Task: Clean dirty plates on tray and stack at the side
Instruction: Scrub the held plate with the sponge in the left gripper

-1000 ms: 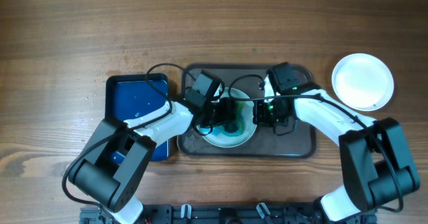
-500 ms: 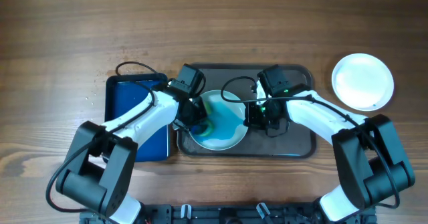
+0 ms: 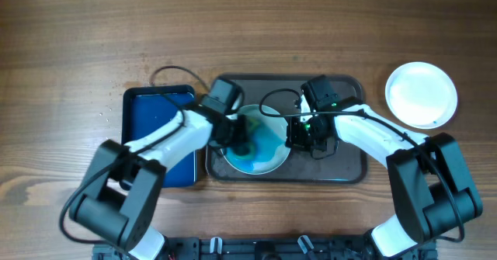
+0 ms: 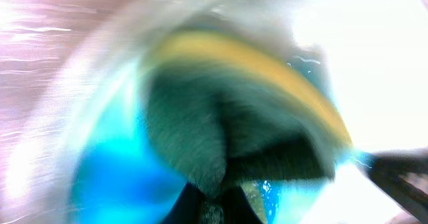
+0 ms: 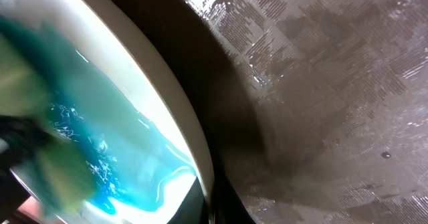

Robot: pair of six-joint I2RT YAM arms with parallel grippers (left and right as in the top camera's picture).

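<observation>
Two plates show: the dirty plate (image 3: 268, 157) lying in the dark tray (image 3: 349, 163), and a clean plate (image 3: 422, 95) well apart on the table to my right. My left gripper (image 3: 239, 140) is clamped on the green-and-yellow sponge (image 4: 221, 137), pressed into the blue smear (image 5: 100, 130), while my right gripper (image 3: 297, 132) pinches the dirty plate's right rim. To scrub well, I judge I should hold that rim firm, press the sponge flat, and sweep out to the edge so no blue pools there.
</observation>
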